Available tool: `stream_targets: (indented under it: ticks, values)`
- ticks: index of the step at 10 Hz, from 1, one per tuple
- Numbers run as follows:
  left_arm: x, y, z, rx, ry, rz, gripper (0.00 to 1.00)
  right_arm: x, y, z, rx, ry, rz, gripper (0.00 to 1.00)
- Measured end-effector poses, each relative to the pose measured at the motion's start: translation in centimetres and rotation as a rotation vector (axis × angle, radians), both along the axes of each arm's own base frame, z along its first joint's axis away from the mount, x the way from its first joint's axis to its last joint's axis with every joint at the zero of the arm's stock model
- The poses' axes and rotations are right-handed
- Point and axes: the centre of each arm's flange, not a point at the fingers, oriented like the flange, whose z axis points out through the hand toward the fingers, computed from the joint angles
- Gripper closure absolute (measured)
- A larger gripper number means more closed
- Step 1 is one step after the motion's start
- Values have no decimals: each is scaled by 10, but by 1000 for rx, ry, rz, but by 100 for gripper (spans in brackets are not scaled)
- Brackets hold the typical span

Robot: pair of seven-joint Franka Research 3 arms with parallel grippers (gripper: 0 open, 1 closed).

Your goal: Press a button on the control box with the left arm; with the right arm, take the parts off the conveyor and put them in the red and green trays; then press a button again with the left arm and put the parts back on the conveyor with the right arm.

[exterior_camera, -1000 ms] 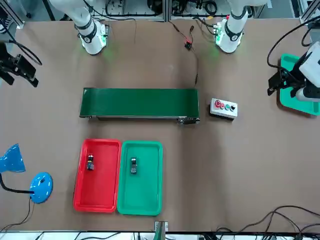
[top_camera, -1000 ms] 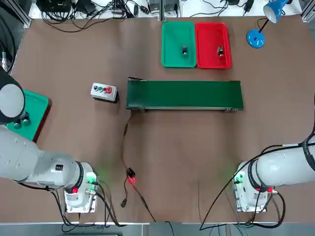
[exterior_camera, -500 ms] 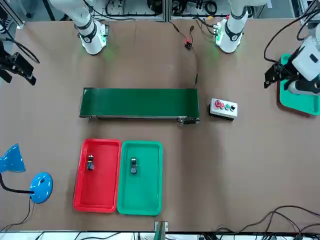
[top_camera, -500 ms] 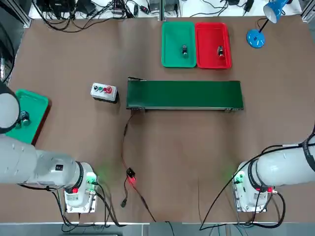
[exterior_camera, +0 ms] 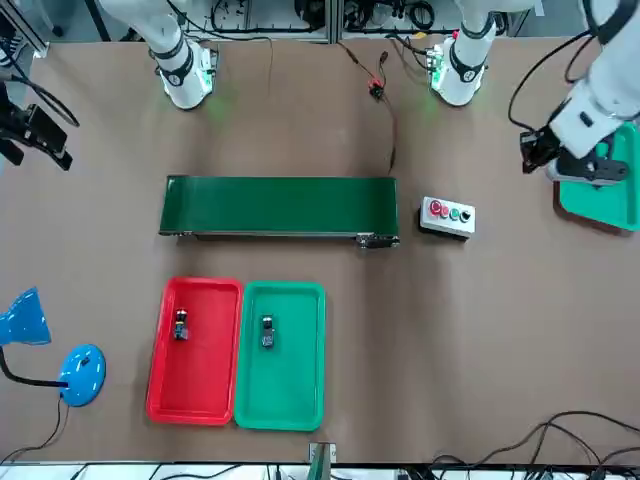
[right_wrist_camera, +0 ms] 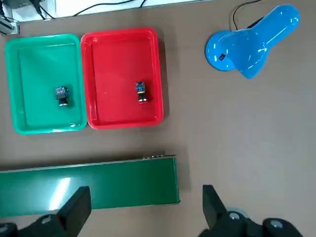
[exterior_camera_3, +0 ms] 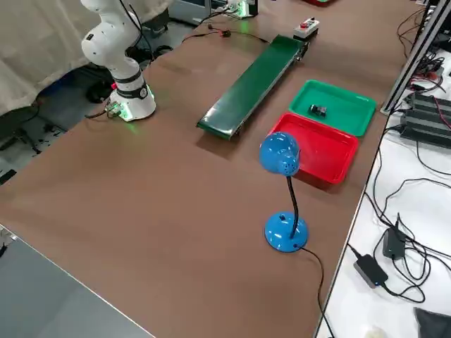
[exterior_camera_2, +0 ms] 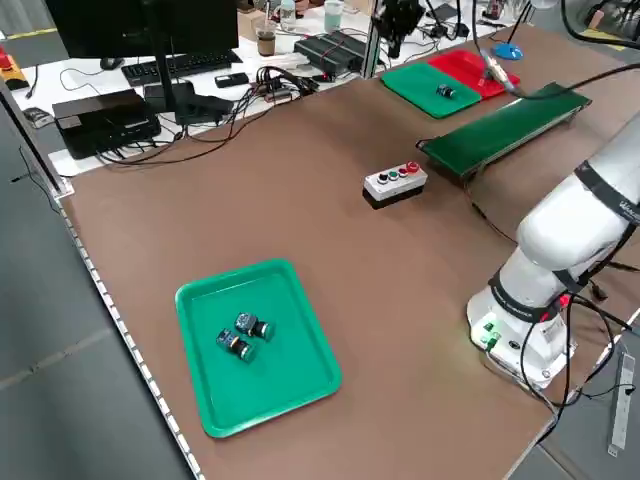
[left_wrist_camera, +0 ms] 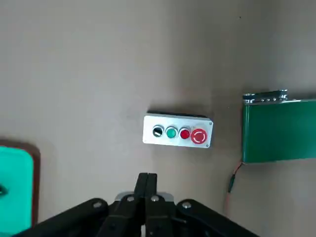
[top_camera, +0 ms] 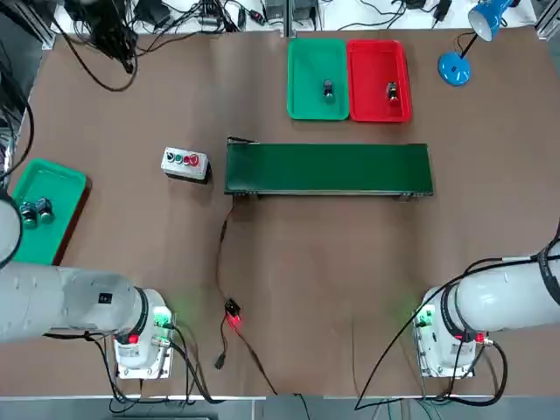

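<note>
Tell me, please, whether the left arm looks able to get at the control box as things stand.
Probably yes: the left gripper, shut, hovers on the box's side of the table, and nothing covers the buttons on the control box or stands between them.

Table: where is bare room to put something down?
Between control box and left green tray; also between conveyor and the right arm's base. Crowded: conveyor beside the red tray.
</note>
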Motion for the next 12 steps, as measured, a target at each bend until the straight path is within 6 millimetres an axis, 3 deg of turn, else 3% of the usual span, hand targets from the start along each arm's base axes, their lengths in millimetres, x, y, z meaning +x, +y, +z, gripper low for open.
stream_targets:
  ticks: [3, 5, 12]
  values:
    - [-28, -22, -67, 12, -49, -19, 99, -1, -3, -6, -7, 26, 59, 0]
    - [-38, -21, -104, 13, -71, -19, 99, 0, -9, -13, -8, 42, 61, 0]
    - [-48, -20, -207, 6, -86, -21, 99, 1, -16, -21, -8, 60, 55, 0]
